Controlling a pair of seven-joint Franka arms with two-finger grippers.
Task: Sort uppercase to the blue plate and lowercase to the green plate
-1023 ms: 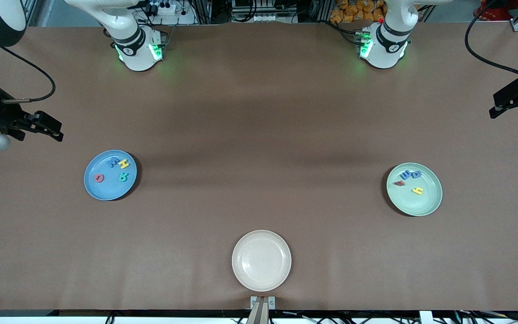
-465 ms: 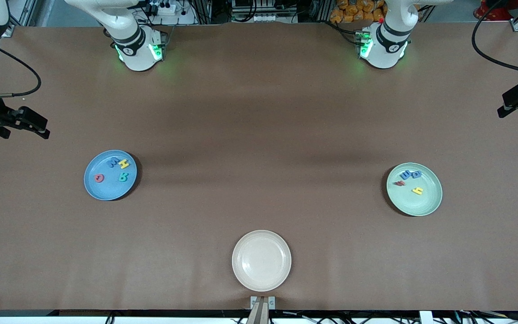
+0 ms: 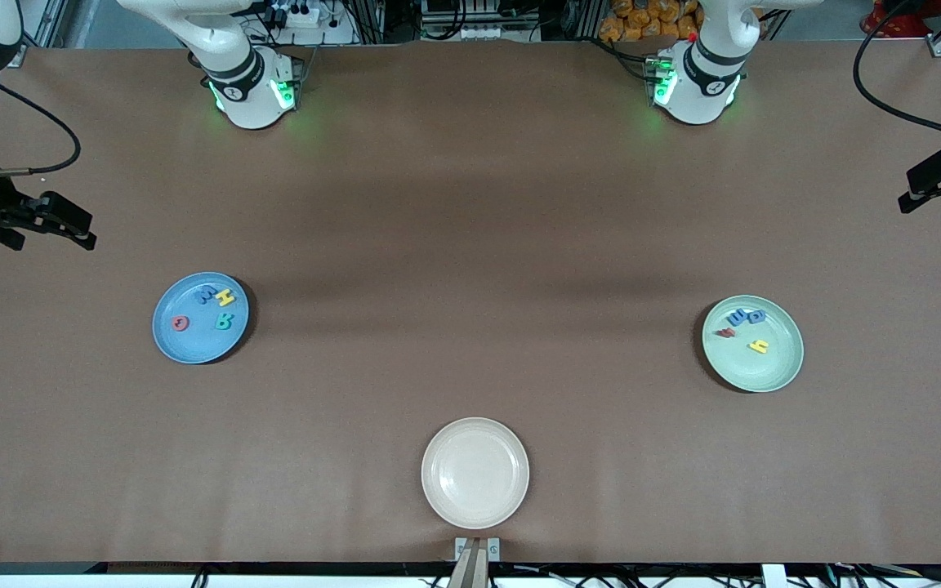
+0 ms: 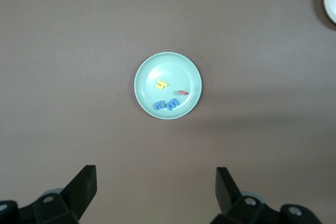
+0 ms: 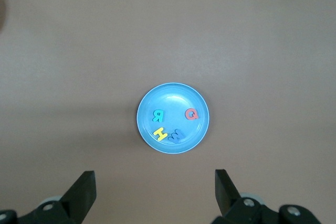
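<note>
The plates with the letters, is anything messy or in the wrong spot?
Nothing stands out. Four letters lie inside the blue plate, four inside the green plate, none spilled on the table. The cream plate holds nothing.

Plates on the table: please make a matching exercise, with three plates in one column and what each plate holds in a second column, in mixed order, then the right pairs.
Column one:
1. blue plate
2. green plate
3. cream plate

Column two:
A. no letters
B. yellow H, teal R, red Q, blue M
C. two blue letters, dark red letter, small yellow letter

Pairs: 1-B, 2-C, 3-A
</note>
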